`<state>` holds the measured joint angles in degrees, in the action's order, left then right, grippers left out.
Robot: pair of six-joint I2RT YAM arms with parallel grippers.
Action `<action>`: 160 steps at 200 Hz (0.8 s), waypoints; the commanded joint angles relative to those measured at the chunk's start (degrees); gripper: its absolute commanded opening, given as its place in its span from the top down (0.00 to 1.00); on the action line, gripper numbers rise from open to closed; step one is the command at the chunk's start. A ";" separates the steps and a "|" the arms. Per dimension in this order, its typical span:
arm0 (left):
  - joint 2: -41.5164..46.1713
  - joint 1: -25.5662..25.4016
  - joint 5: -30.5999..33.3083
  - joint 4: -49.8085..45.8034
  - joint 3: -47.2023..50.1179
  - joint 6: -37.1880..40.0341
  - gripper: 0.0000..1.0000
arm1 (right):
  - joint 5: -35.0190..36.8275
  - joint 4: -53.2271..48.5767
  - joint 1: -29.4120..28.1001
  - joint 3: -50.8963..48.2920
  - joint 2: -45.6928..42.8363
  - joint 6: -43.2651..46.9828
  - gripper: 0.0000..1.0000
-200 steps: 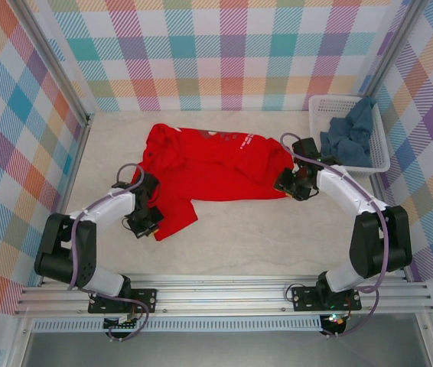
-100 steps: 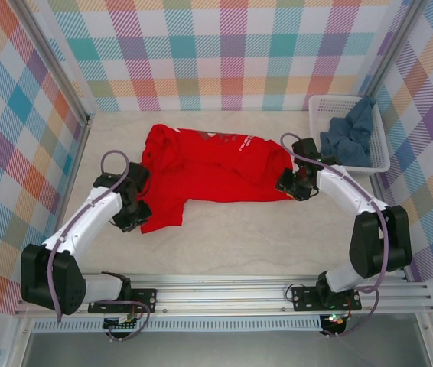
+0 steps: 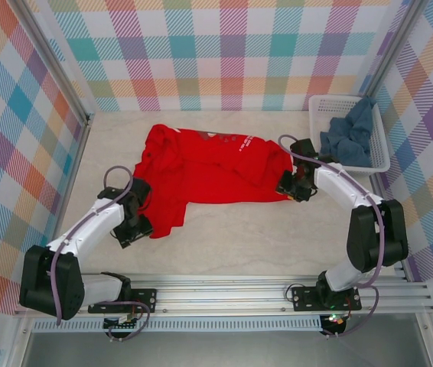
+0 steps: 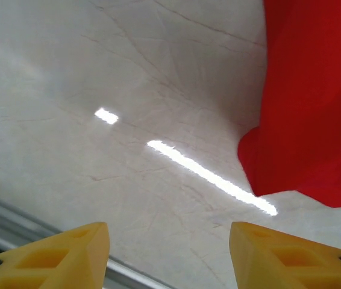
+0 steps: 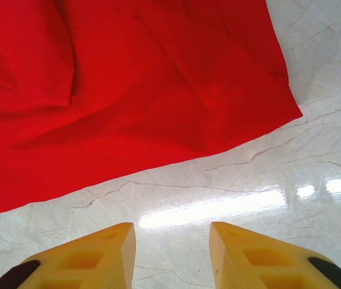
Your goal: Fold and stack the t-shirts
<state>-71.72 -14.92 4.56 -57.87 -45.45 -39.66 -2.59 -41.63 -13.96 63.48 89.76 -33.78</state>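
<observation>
Step in hand, as I judge it: squaring up the red t-shirt (image 3: 209, 164) for its fold. It lies rumpled across the middle of the table (image 3: 239, 229), towards the far edge, with one flap trailing to the near left. To do this well I would take the cloth at its hem corners, not mid-panel, draw both sides apart evenly until the wrinkles go, and only then fold along a straight line.

Item 1, left tool (image 4: 165, 233): near the table's left edge, just beside the trailing flap. Fingers apart, nothing between them, bare table beneath. The red cloth lies off to its right, untouched.

Item 2, red t-shirt: flat on the table, gripped by neither tool.

Item 3, right tool (image 5: 170, 232): at the shirt's right-hand hem. Fingers partly spread and empty, over bare table, with the hem corner just ahead of the tips and not touching them.

Item 4, blue-grey t-shirt (image 3: 350, 138): bunched in the white basket (image 3: 331, 97) at the far right corner, not yet folded.
</observation>
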 commanded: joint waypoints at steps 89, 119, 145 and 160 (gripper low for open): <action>-10.33 -0.02 -5.36 16.98 -1.76 1.34 1.00 | 7.72 -0.07 3.80 2.95 10.95 -1.14 0.65; -8.63 0.01 -4.65 14.82 -3.66 1.37 1.00 | 7.45 1.94 3.84 2.26 13.10 -2.41 0.66; -6.84 0.30 -3.78 12.22 -5.81 1.51 1.00 | 6.74 2.90 3.61 4.54 14.75 -1.31 0.91; -5.45 0.83 -3.08 10.15 -8.23 1.32 1.00 | 7.07 2.50 3.41 5.88 12.35 -0.95 1.00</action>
<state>-80.12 -14.85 -0.38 -43.16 -49.60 -38.96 4.10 -39.42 -10.11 66.19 104.12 -35.00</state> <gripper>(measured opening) 0.049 0.051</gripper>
